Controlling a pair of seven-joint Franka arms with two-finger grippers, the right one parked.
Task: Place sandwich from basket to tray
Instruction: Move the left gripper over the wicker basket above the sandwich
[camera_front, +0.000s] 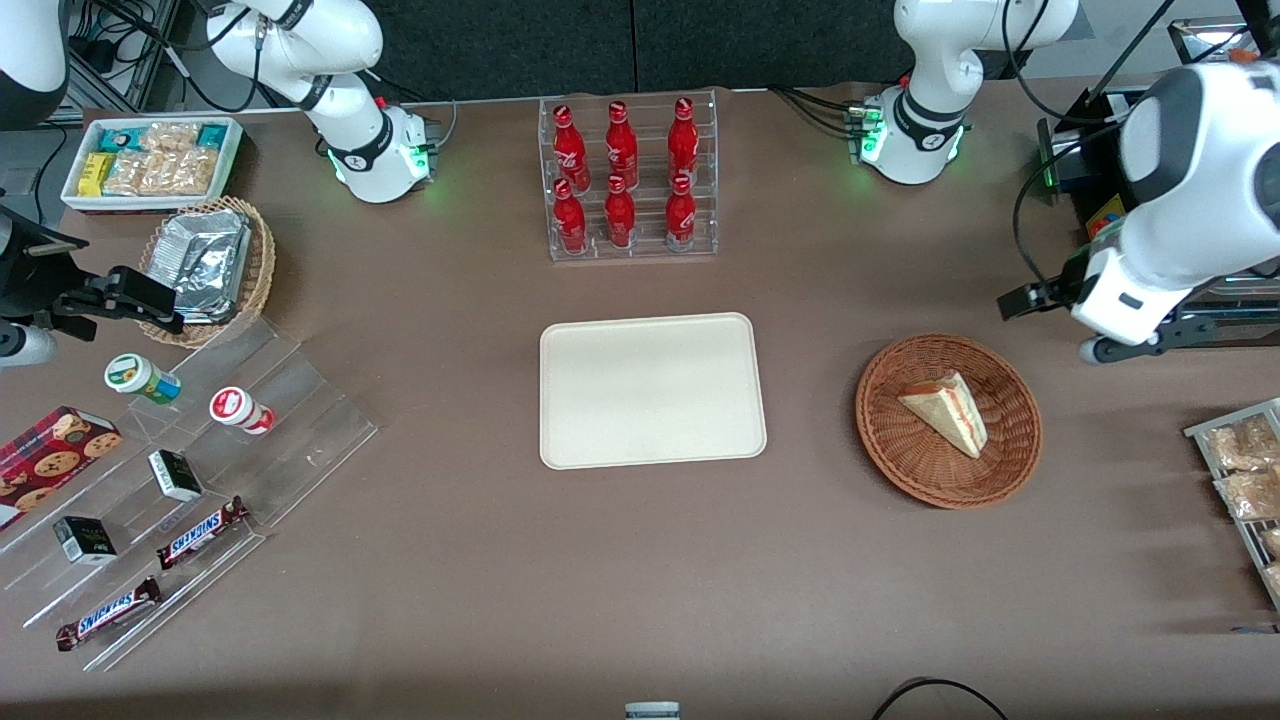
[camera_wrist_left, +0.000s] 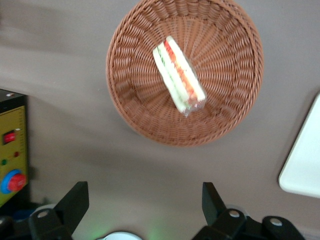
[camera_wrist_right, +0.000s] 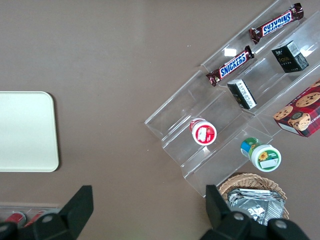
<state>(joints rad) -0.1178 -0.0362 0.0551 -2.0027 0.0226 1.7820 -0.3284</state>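
A brown table holds one cream tray and one reddish wicker basket containing one wrapped sandwich. Six red cola bottles stand in a clear rack. The left gripper hangs wide open and empty, farther from the front camera than the basket.

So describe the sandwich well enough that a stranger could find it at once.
Start at the cream tray in the table's middle, then look toward the working arm's end to the round reddish-brown basket. The sandwich lies alone in it: a pale, clear-wrapped wedge with red and green filling. The open gripper hovers above the table beside the basket.
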